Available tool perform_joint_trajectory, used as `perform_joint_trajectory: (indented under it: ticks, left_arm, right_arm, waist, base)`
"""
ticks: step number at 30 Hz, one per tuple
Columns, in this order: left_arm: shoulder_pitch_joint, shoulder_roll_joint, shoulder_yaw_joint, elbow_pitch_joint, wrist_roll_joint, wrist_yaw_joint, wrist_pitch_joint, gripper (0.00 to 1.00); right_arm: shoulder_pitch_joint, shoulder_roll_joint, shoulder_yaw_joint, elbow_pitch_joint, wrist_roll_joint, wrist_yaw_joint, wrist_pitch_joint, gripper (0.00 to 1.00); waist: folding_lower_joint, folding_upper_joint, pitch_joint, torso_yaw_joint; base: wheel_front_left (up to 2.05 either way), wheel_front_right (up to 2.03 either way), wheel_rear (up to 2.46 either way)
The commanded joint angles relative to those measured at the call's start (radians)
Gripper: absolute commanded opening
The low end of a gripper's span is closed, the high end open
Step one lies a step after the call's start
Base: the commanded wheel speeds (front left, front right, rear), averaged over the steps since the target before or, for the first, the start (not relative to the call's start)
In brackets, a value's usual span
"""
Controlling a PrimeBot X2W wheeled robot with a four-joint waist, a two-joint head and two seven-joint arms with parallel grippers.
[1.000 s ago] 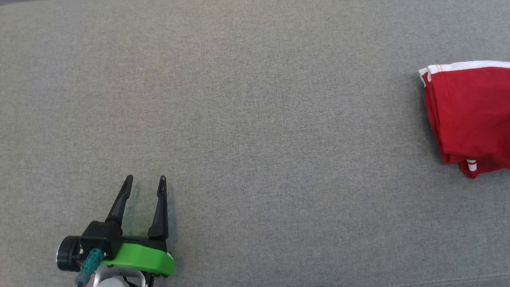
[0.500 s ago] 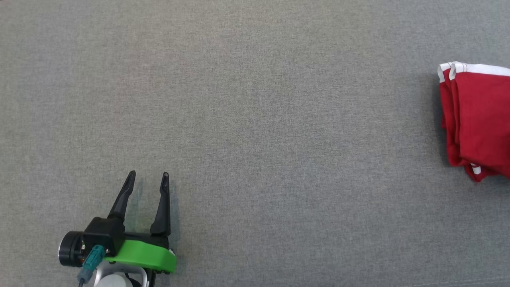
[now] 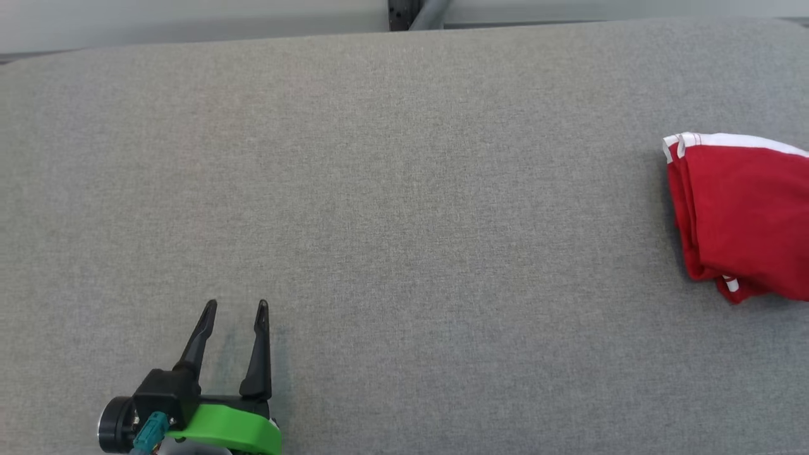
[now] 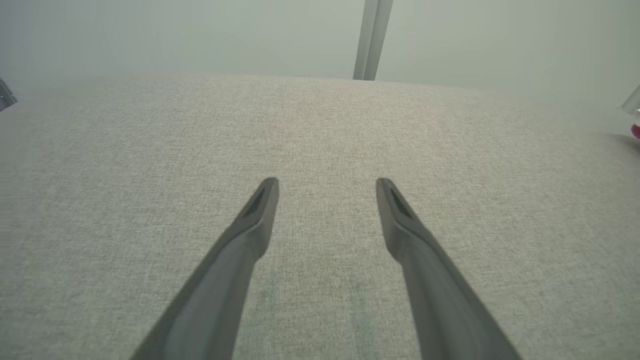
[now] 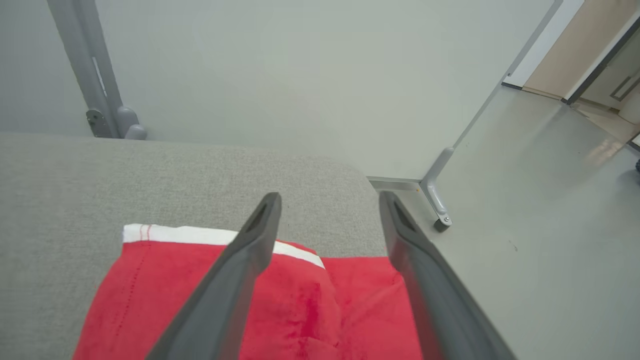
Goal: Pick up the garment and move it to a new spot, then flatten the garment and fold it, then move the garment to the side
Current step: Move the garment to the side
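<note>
Now holds the right gripper [image 5: 330, 197] over the folded red garment [image 5: 310, 305], fingers spread wide with nothing clamped between them. Has that garment lying near the right end of the grey fabric surface [image 3: 404, 189], close to its edge. Carries the left gripper [image 3: 237, 305] low at the near left, well apart from the garment, fingers likewise apart and empty.

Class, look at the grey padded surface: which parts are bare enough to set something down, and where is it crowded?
The widest bare stretch of the grey surface runs from the left gripper across to the red garment, back to the far edge. Crowded: the right end, where the garment lies under the right gripper, and the near-left corner.
</note>
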Motion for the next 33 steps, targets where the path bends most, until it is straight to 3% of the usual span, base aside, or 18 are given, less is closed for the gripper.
perform_joint_trajectory:
  ticks: [1,8,13,21,27,33]
  left_arm:
    - [0.016,0.003,0.006,-0.005,-0.004,0.007,-0.002,1.0]
    - [0.044,0.003,0.033,-0.002,-0.007,0.02,-0.002,1.0]
    - [0.064,0.003,0.06,0.002,-0.001,0.022,-0.002,1.0]
    - [0.051,0.003,0.079,0.018,0.009,0.004,-0.002,1.0]
    - [0.043,0.003,0.084,0.007,-0.005,-0.006,-0.002,1.0]
    - [0.052,0.003,0.078,0.005,-0.012,-0.013,-0.002,1.0]
  right_arm:
    - [0.031,0.014,0.008,-0.049,0.019,-0.001,-0.023,1.0]
    - [0.166,0.102,0.032,-0.234,0.05,-0.001,-0.112,1.0]
    - [0.301,0.218,0.051,-0.304,0.056,-0.001,-0.224,1.0]
    - [0.432,0.314,0.108,-0.198,-0.001,-0.001,-0.366,1.0]
    - [0.445,0.382,0.078,-0.154,-0.068,-0.001,-0.384,1.0]
    - [0.461,0.407,0.064,-0.142,-0.123,-0.001,-0.384,1.0]
  waist:
    - [0.0,-0.0001,-0.054,0.012]
    - [0.0,-0.0001,-0.114,0.043]
    - [0.0,-0.0001,-0.146,0.07]
    - [0.0,-0.0001,-0.159,0.102]
    - [0.0,-0.0001,-0.159,0.104]
    - [0.0,-0.0001,-0.172,0.088]
  base:
    - [0.0,0.0,0.0]
    - [0.0,0.0,0.0]
    - [0.0,0.0,0.0]
    - [0.0,0.0,0.0]
    - [0.0,0.0,0.0]
    - [0.0,0.0,0.0]
